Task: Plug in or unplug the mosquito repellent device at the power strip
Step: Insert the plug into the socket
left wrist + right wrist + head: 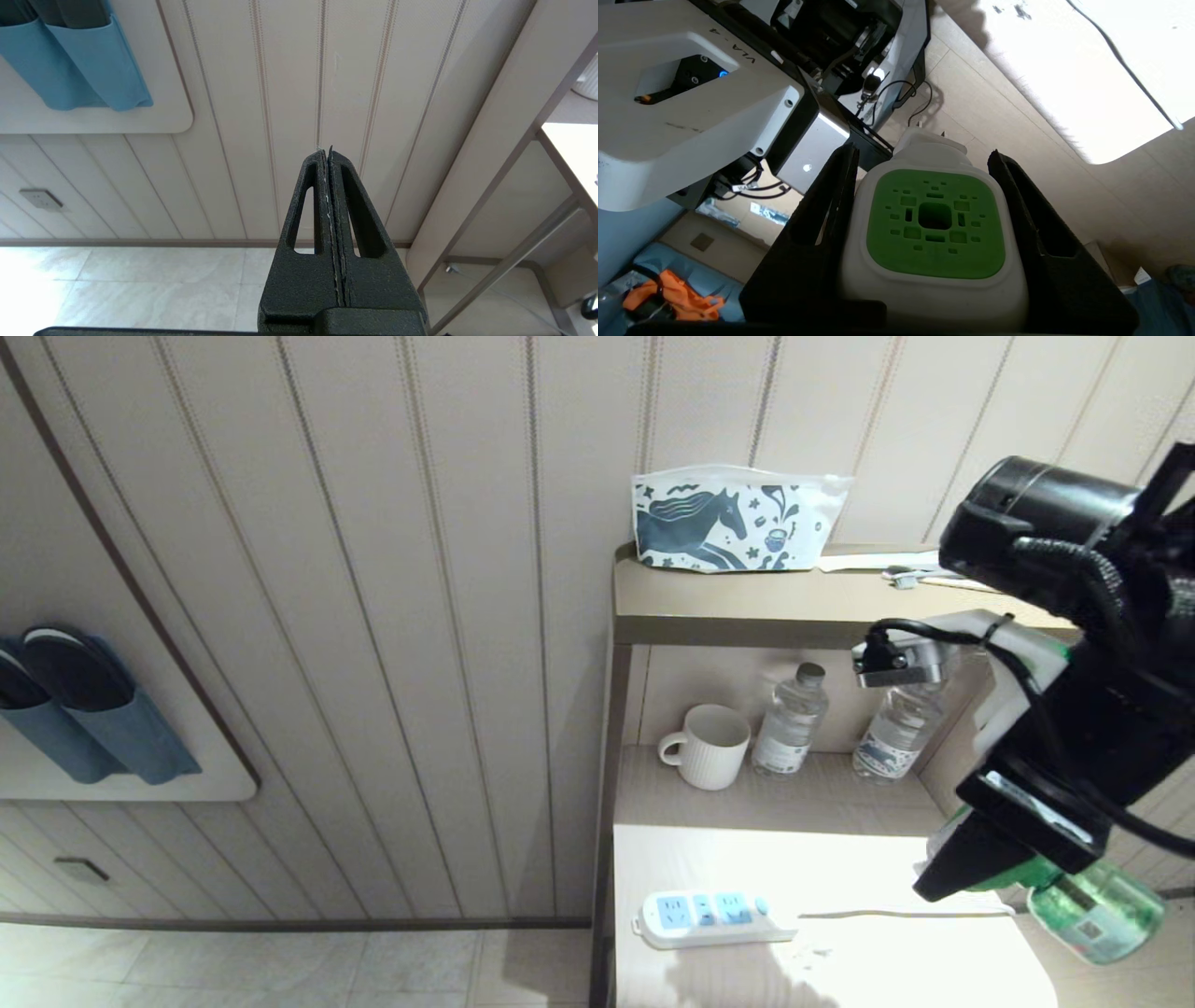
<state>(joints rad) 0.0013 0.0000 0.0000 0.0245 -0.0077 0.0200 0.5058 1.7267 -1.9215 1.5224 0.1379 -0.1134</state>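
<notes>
Gripping the mosquito repellent device: right pincer; power strip apart.

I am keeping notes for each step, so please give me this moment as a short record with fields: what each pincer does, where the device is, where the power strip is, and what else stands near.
right pincer: shut on the mosquito repellent device, held in the air to the right of the table
left pincer: shut, empty, facing the wall
power strip: flat on the table, all sockets free
device state: not plugged in
shelf behind: mug, two water bottles
</notes>
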